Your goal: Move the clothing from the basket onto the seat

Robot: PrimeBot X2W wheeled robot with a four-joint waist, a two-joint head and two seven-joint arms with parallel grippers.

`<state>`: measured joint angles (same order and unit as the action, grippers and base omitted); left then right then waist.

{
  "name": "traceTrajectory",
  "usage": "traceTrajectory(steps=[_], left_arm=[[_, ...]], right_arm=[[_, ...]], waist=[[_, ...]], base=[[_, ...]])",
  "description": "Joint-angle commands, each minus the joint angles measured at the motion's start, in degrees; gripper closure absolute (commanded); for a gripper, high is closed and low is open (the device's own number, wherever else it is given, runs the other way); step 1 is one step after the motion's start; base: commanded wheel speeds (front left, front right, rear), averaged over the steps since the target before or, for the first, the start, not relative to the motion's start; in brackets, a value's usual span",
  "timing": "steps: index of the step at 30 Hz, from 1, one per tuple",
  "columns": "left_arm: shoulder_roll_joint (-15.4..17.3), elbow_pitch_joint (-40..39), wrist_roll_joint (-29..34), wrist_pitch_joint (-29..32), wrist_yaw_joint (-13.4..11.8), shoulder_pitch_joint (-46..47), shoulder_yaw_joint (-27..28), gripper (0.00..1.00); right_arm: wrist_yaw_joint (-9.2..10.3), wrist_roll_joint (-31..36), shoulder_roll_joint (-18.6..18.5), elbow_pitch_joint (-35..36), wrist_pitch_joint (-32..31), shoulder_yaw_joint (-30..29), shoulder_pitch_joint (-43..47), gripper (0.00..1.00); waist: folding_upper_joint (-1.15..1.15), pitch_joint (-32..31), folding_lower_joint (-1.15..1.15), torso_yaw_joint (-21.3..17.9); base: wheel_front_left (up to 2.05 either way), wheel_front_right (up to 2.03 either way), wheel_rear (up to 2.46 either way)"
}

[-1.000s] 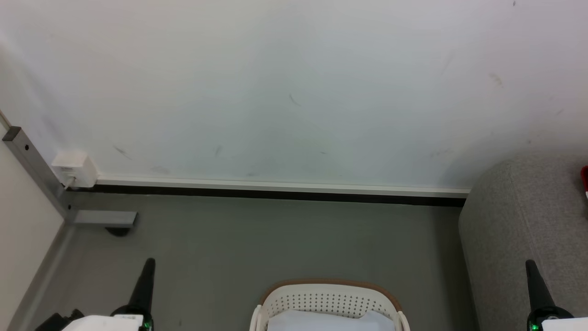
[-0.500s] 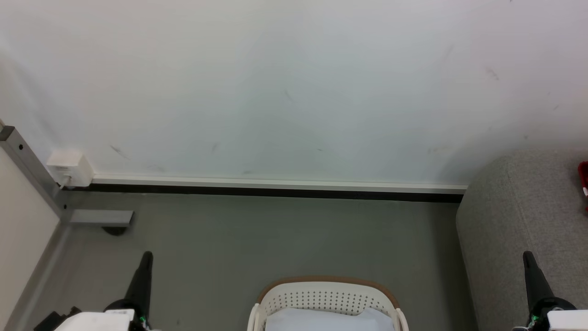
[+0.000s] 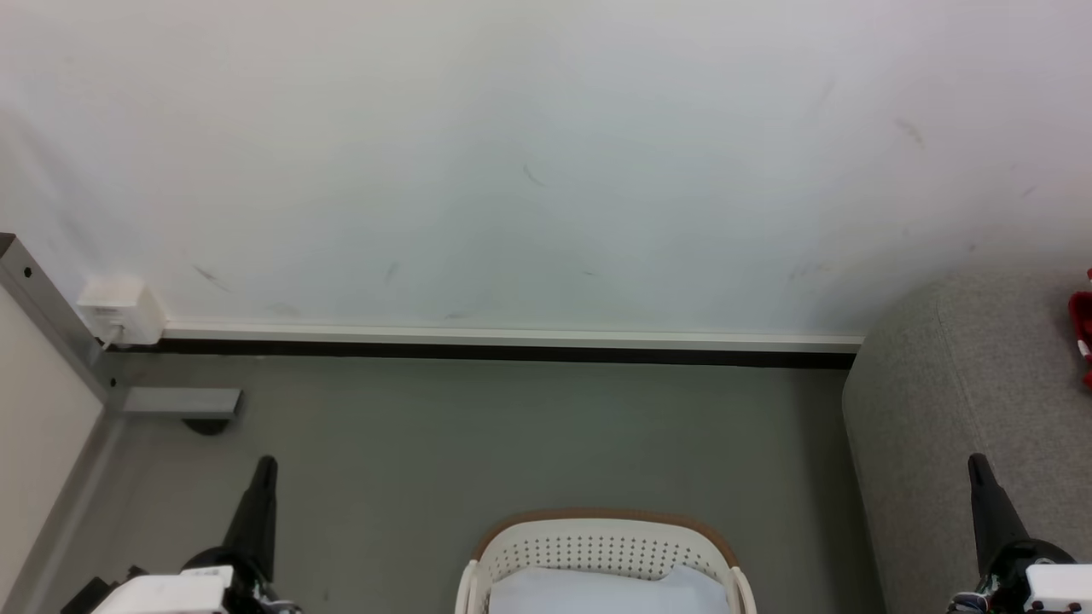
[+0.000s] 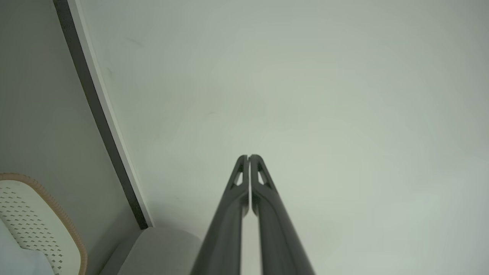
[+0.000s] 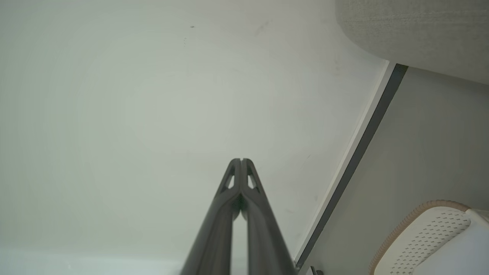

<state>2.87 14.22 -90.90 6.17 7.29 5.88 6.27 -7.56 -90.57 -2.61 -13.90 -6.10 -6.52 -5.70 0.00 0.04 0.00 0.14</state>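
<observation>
The cream perforated basket [image 3: 602, 547] with a brown rim stands on the grey floor at the bottom centre of the head view, with pale white clothing [image 3: 597, 593] inside. A bit of red clothing [image 3: 1083, 328] lies on the grey seat [image 3: 964, 401] at the right edge. My left gripper [image 3: 266, 465] is shut and empty at the lower left, well left of the basket. My right gripper [image 3: 977, 462] is shut and empty at the lower right, in front of the seat. In the wrist views the left gripper [image 4: 248, 156] and the right gripper [image 5: 241, 160] point at the white wall, fingers pressed together.
A white wall [image 3: 546, 162] with a dark baseboard [image 3: 512, 351] runs across ahead. A white socket box [image 3: 119, 309] and a grey metal frame [image 3: 51, 328] with a foot plate [image 3: 183, 401] stand at the left. Grey floor [image 3: 512, 443] lies between the basket and the wall.
The head camera has shifted a little, so the whole picture has slid slightly up and left. More red clothing shows on the seat at the right edge. Both grippers stay shut.
</observation>
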Motion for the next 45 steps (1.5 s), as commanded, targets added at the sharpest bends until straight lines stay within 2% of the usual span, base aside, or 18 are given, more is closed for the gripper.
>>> traceTrajectory(steps=[1, 45], left_arm=[[0.0, -0.2, -1.4, 0.5, 0.4, 0.6, 0.4, 1.00], [0.0, -0.3, -1.9, 0.6, 0.3, 0.6, 0.5, 1.00]], right_arm=[[0.14, -1.7, -0.5, -0.2, -0.4, 0.0, -0.9, 1.00], [0.14, -1.9, -0.5, -0.2, -0.6, 0.0, -1.0, 1.00]], waist=[[0.00, 0.1, 0.00, -0.1], [0.00, 0.1, 0.00, -0.1]], base=[[0.00, 0.00, 0.00], [0.00, 0.00, 0.00]])
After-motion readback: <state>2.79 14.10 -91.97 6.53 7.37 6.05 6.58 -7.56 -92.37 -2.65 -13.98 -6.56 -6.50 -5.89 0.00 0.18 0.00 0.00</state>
